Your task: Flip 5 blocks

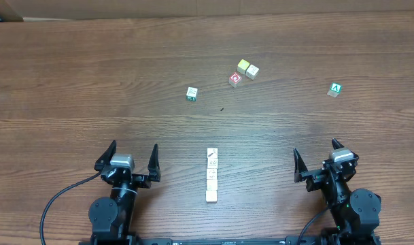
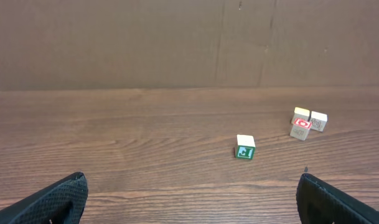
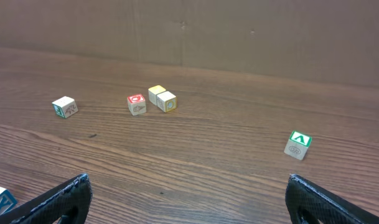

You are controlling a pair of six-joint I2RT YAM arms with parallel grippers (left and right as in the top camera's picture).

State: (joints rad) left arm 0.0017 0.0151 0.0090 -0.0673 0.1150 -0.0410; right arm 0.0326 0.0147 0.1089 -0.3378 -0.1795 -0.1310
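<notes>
**A:** Fingers?

**B:** left fingers point(image 1: 110, 153) spread wide, nothing between them. right fingers point(image 1: 296, 162) same: apart and empty. Both arms sit at the near edge of the worktop point(image 1: 71, 82), one on each side.

**A:** Where are the blocks?

**B:** column of blocks point(image 1: 211, 175) lies on the worktop midway between the two arms, running straight away from the robot. They touch end to end. It looks like five, but the seams are too small to count for sure. Top faces are pale, and a couple carry small dark marks. Neither set of fingers is touching them.

**A:** Anything else out there?

**B:** Loose cubes farther out. A white cube point(image 1: 192, 94) with a green side sits alone, beyond the column and slightly left. The red-marked cube point(image 1: 235, 79) is right of it, just beside a yellow cube point(image 1: 243, 66) and a cream cube point(image 1: 252, 71) — those two touch each other. The green "A" cube point(image 1: 336, 89) is well apart on the far right.

**A:** Wrist cams?

**B:** Left wrist has the white cube ahead and the cluster of three off to the right. Right wrist has the green "A" cube nearest, on the right — one block of the column clips the lower-left corner, blue print on its side.
</notes>
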